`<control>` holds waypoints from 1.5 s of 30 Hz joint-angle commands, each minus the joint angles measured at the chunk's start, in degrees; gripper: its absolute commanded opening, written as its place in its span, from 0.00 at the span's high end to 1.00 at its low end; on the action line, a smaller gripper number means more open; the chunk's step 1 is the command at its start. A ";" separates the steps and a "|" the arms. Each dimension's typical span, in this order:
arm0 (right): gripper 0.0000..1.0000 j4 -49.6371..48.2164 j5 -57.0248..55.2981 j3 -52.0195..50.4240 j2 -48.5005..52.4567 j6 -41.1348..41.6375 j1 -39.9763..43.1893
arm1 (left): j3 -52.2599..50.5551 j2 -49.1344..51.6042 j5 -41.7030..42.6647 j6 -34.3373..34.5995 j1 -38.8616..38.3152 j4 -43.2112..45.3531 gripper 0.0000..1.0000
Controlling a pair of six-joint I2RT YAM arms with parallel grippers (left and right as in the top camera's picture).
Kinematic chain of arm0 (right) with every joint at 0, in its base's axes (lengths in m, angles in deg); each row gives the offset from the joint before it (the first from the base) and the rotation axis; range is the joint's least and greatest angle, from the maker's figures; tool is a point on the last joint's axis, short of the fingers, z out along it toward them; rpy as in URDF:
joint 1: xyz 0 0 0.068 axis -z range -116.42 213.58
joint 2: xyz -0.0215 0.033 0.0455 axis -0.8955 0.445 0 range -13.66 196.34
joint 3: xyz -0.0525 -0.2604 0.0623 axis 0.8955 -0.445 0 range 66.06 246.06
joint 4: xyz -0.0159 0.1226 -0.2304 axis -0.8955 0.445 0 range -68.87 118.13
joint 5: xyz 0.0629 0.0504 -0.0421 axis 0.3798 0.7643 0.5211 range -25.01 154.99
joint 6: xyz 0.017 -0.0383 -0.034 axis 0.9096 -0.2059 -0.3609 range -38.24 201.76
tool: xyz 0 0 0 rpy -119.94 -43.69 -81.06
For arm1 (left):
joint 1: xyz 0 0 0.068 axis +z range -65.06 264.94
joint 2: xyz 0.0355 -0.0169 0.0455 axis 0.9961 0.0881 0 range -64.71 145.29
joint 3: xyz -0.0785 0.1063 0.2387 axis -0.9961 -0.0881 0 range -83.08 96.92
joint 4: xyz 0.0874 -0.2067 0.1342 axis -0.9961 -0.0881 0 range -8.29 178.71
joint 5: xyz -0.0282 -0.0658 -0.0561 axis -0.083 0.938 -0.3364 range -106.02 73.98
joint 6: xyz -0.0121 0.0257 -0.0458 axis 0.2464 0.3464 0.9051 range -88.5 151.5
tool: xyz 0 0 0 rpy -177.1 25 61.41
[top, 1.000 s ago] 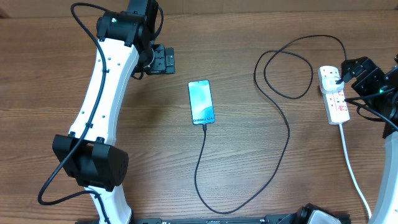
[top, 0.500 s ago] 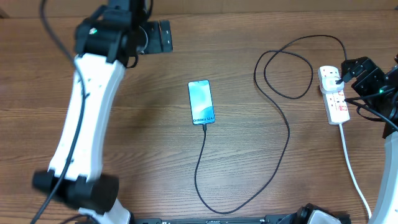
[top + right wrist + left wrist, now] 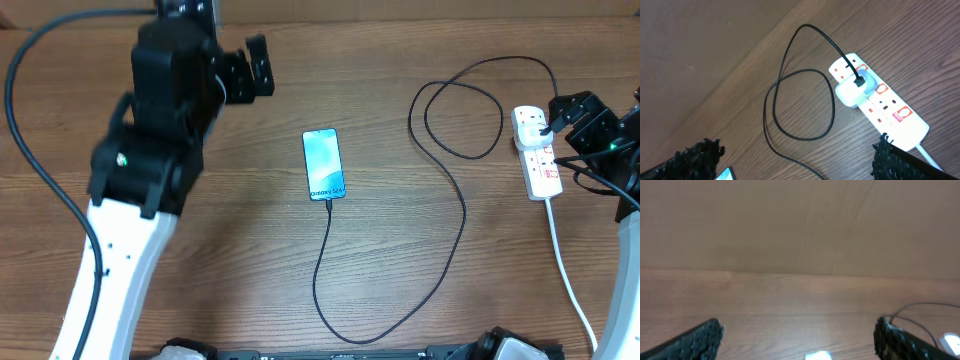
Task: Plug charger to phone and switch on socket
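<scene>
The phone (image 3: 325, 164) lies mid-desk (image 3: 240, 250), the charger (image 3: 463, 215) seemingly plugged into it and into the socket (image 3: 537, 160). Left fingers (image 3: 262, 70) and right fingers (image 3: 566, 108) gape wide, empty. Next, I'd say, the right ones must switch the socket on.

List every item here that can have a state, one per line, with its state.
phone: screen lit, charger tip in its near end.
charger: plugged into phone and socket.
socket: charger's adapter in one outlet; switch position unclear.
left gripper: open, empty.
right gripper: open, empty.
</scene>
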State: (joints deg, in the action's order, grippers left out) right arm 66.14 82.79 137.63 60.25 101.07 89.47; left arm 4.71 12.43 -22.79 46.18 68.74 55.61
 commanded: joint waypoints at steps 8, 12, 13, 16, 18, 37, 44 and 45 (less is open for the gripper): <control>0.00 -0.26 0.28 0.13 0.15 0.00 0.11 | -30.97 -17.62 3.74 -9.99 1.36 33.05 0.00; 0.00 -0.28 0.31 0.13 0.15 0.00 0.11 | -40.59 -22.23 8.41 -13.55 2.71 43.85 0.00; 0.00 -0.26 0.28 0.13 0.15 0.00 0.11 | -42.99 -23.26 9.44 -14.60 2.86 46.36 0.00; 0.00 -0.28 0.28 0.13 0.15 0.00 0.11 | -49.57 -26.73 10.91 -16.22 3.52 51.21 0.00; 0.00 -0.28 0.28 0.13 0.15 0.00 0.11 | -53.16 -29.40 10.88 -16.20 4.13 52.28 0.00; 0.00 -0.26 0.31 0.13 0.15 0.00 0.11 | -74.53 -51.78 10.84 -15.96 9.57 54.49 0.00; 0.00 -0.26 0.28 0.13 0.15 0.00 0.11 | -78.07 -56.00 10.86 -15.91 10.21 53.51 0.01; 0.00 -0.26 0.28 0.13 0.15 0.00 0.11 | -78.73 -56.39 10.86 -15.72 10.36 53.48 0.00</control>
State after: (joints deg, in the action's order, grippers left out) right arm 66.12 82.79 137.63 60.25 101.11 89.47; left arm -71.73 -42.36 -12.54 31.27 78.24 109.22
